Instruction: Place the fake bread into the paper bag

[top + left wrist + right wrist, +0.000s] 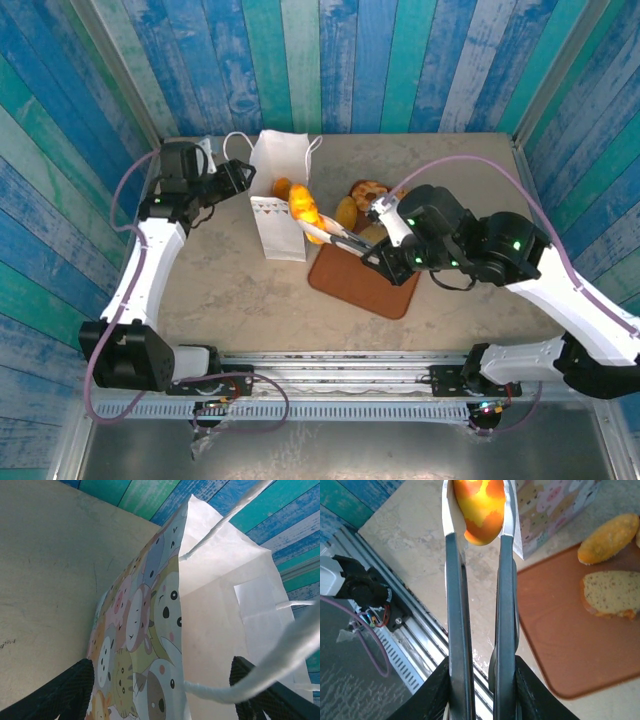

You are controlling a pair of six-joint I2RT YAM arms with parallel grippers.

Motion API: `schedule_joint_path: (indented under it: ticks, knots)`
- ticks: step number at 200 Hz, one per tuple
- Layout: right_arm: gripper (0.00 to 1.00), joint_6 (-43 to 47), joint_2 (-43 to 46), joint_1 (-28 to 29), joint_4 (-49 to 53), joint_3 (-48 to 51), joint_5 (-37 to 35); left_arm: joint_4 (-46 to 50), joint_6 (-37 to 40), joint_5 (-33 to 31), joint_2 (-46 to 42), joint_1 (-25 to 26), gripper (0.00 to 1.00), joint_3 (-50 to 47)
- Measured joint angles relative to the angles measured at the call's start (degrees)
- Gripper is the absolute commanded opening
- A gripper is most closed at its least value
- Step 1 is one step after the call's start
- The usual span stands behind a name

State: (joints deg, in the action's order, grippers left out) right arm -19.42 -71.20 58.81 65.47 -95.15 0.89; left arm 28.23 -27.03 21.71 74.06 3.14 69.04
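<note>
The white paper bag [278,185] stands upright at the back of the table. My left gripper [238,178] is at its left rim. In the left wrist view the bag's wall [210,610] and a loop handle [280,655] lie between the wide-apart fingers [65,692] of that open gripper [162,695]. My right gripper [385,250] is shut on metal tongs [457,605], which pinch an orange-yellow fake bread [480,510] close to the bag's right side [304,207]. More fake bread lies right of the bag: an oval roll [610,537] and a toast slice [610,592].
A flat brown tray [365,280] lies at mid-table under the tongs. Several pastries [365,192] sit on its back part, and one [283,187] lies inside the bag. Blue plank walls close in the back and sides. A metal rail [330,365] runs along the near edge.
</note>
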Motion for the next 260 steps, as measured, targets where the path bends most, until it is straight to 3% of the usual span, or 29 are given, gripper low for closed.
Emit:
schedule_joint_path:
  ticks: [99, 165, 260]
  knots:
    - [0.29, 3.13, -17.68, 0.07, -3.39, -18.71, -7.02, -0.83, 0.37, 0.13, 1.51, 0.24, 0.54, 0.35]
    - [0.29, 5.27, -30.38, -0.7, -0.42, -33.46, -13.11, -1.55, 0.66, 0.37, 1.75, 0.24, 0.46, 0.46]
    - [0.29, 7.43, -37.31, -5.79, 5.84, -37.2, -11.74, -1.7, 1.9, 1.38, 2.99, 0.24, 0.34, 1.03]
